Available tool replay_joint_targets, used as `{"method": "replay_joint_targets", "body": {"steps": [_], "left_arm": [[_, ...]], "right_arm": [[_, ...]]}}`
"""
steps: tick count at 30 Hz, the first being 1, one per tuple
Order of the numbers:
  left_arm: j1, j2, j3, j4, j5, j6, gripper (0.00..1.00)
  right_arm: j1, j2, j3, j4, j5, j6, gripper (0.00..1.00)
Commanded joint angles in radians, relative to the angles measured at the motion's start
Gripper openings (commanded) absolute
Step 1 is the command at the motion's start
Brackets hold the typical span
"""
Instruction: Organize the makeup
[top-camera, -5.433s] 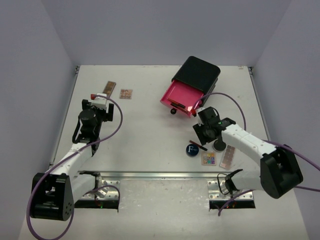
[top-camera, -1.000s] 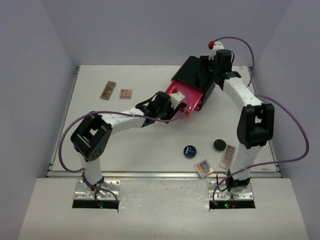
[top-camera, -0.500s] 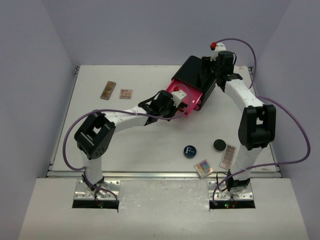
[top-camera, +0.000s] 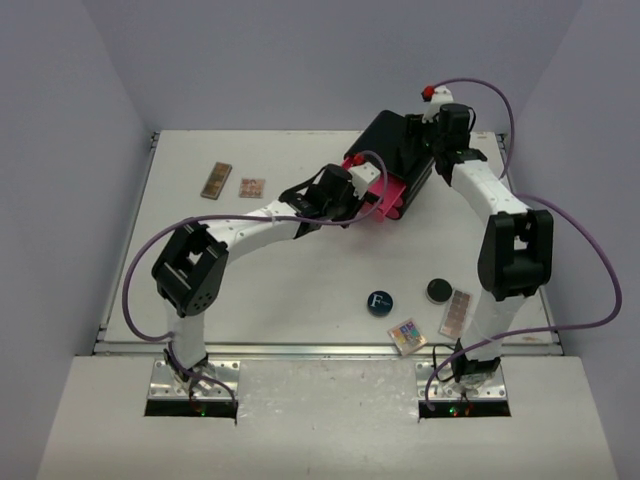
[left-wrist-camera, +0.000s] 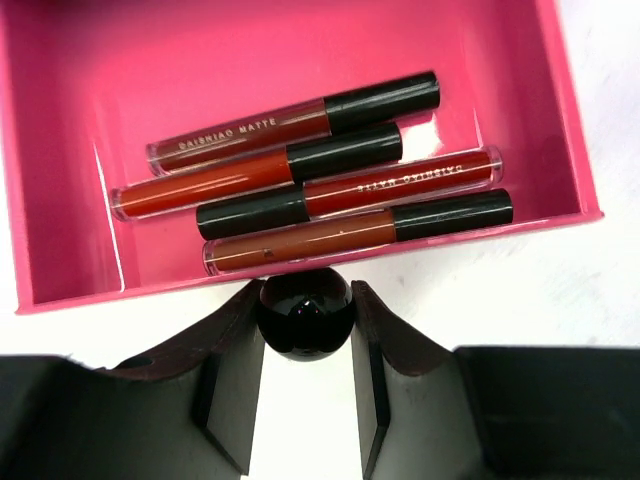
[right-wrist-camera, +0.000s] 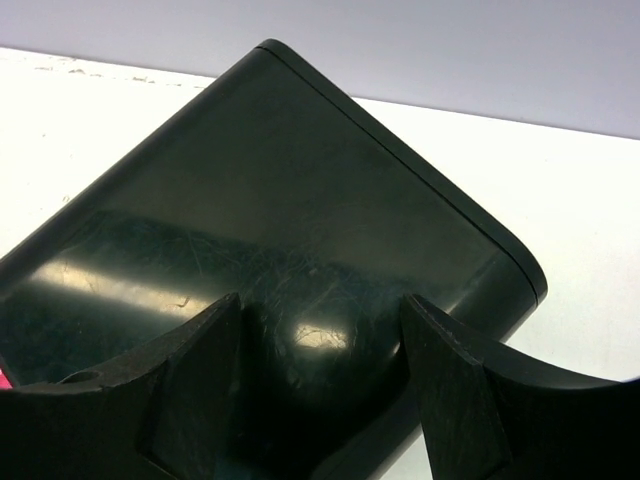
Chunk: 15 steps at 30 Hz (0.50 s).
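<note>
My left gripper (top-camera: 373, 186) (left-wrist-camera: 305, 300) is shut on the round black knob (left-wrist-camera: 305, 318) of a pink drawer (left-wrist-camera: 300, 60) (top-camera: 388, 203) that sticks partly out of the black box (top-camera: 395, 148). Several red-black lip gloss tubes (left-wrist-camera: 310, 190) lie side by side in the drawer. My right gripper (top-camera: 432, 135) (right-wrist-camera: 320, 310) is open, its fingers spread low over the far end of the box's glossy top (right-wrist-camera: 270, 190). On the table lie a blue compact with a white "F" (top-camera: 379, 301), a small black compact (top-camera: 438, 290), a brown palette (top-camera: 456, 313) and a multicoloured palette (top-camera: 407, 335).
Two more brown palettes (top-camera: 216, 180) (top-camera: 251, 187) lie at the far left of the white table (top-camera: 250, 290). Grey walls close in the table at the back and sides. Purple cables loop off both arms.
</note>
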Motion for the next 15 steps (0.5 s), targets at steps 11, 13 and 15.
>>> {"method": "replay_joint_targets", "body": {"steps": [11, 13, 15], "left_arm": [[0.000, 0.183, 0.319, 0.046, -0.040, 0.016, 0.00], [0.000, 0.219, 0.343, 0.055, -0.048, 0.009, 0.00], [0.000, 0.250, 0.384, 0.062, -0.055, 0.001, 0.00]], "right_arm": [[-0.004, -0.027, -0.115, 0.021, -0.112, 0.001, 0.65], [-0.005, -0.027, -0.124, 0.026, -0.119, 0.007, 0.65], [-0.004, -0.027, -0.137, 0.031, -0.124, 0.012, 0.65]]}}
